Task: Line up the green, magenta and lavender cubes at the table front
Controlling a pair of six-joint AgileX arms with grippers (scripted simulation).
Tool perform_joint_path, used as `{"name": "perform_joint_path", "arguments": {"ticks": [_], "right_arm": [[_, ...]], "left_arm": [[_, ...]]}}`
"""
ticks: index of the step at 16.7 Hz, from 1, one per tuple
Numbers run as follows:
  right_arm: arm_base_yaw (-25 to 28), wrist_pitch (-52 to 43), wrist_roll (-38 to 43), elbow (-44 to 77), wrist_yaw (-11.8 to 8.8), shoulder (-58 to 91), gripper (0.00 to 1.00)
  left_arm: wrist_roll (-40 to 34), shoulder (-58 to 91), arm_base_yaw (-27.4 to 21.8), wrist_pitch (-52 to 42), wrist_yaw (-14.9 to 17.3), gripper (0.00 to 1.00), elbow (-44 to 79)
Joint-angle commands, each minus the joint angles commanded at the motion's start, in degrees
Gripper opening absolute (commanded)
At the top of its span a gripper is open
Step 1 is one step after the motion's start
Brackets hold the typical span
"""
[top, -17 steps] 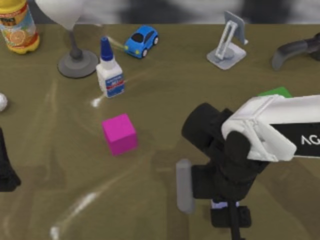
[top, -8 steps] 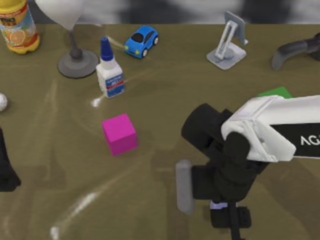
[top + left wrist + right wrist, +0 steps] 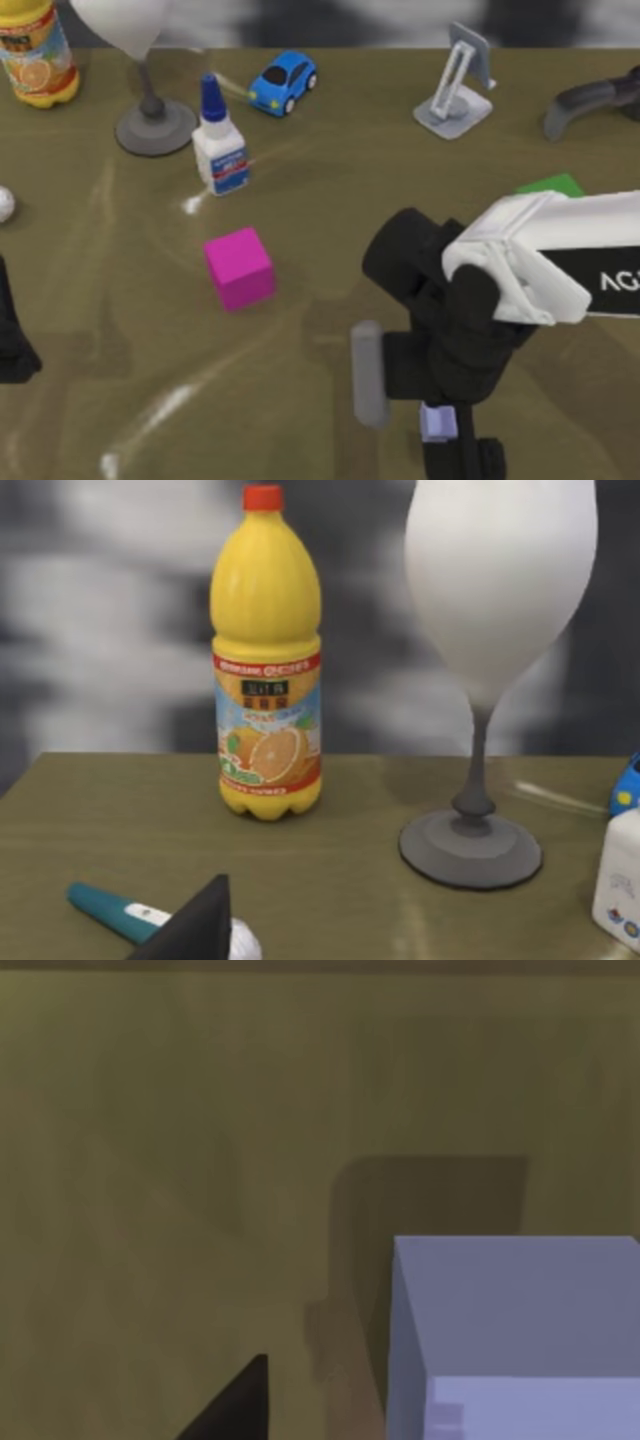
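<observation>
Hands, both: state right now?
Left hand: parked at the table's left edge, cannot tell.
Right hand: at the table front, over the lavender cube; grip cannot be told.

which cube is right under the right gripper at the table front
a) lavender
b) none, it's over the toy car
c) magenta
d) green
a: the lavender cube shows just below the right gripper near the front edge, while the magenta cube sits apart at mid-table and the green cube peeks out behind the arm.
</observation>
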Motion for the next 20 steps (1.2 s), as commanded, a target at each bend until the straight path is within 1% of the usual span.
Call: {"name": "perform_joint_path", "arguments": {"ticks": [8, 15, 20], "right_arm": [[0.0, -1.0, -0.1, 0.8, 0.0, -0.4, 1.00], [0.1, -14.9, -0.5, 8.3, 0.0, -6.2, 1.00], [0.0, -15.5, -0.5, 8.7, 0.0, -6.6, 1.00]], "left_arm": [[0.0, 0.0, 0.0, 0.0, 0.0, 1.00, 0.0], [0.0, 0.0, 0.0, 0.0, 0.0, 1.00, 0.0], [0.0, 0.0, 0.0, 0.0, 0.0, 1.00, 0.0]]}}
